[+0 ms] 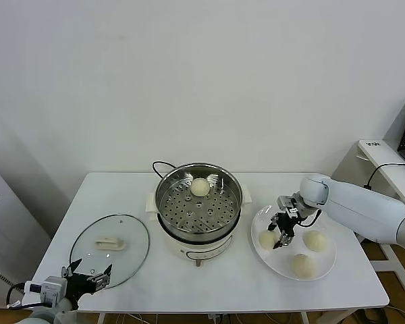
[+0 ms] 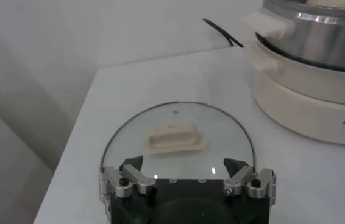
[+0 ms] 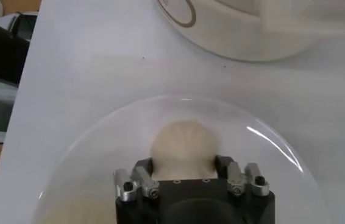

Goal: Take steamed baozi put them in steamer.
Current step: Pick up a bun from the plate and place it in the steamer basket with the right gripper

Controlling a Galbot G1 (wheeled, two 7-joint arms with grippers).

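Note:
The steamer (image 1: 198, 209) stands mid-table with one baozi (image 1: 200, 187) on its perforated tray. Three more baozi lie on a white plate (image 1: 283, 270) to its right: one nearest the steamer (image 1: 266, 239), one further right (image 1: 314, 240) and one at the front (image 1: 301, 264). My right gripper (image 1: 281, 233) is at the nearest bun. In the right wrist view its fingers (image 3: 143, 169) press both sides of that baozi (image 3: 183, 146), which rests on the plate (image 3: 270, 143). My left gripper (image 1: 88, 278) is open and empty at the table's front left, also seen in the left wrist view (image 2: 184, 167).
A round glass lid (image 1: 131, 246) with a white handle (image 1: 110, 243) lies flat left of the steamer, just ahead of my left gripper (image 2: 221, 131). The steamer's black cord (image 1: 160, 165) runs behind it. A second white table (image 1: 385, 158) stands at far right.

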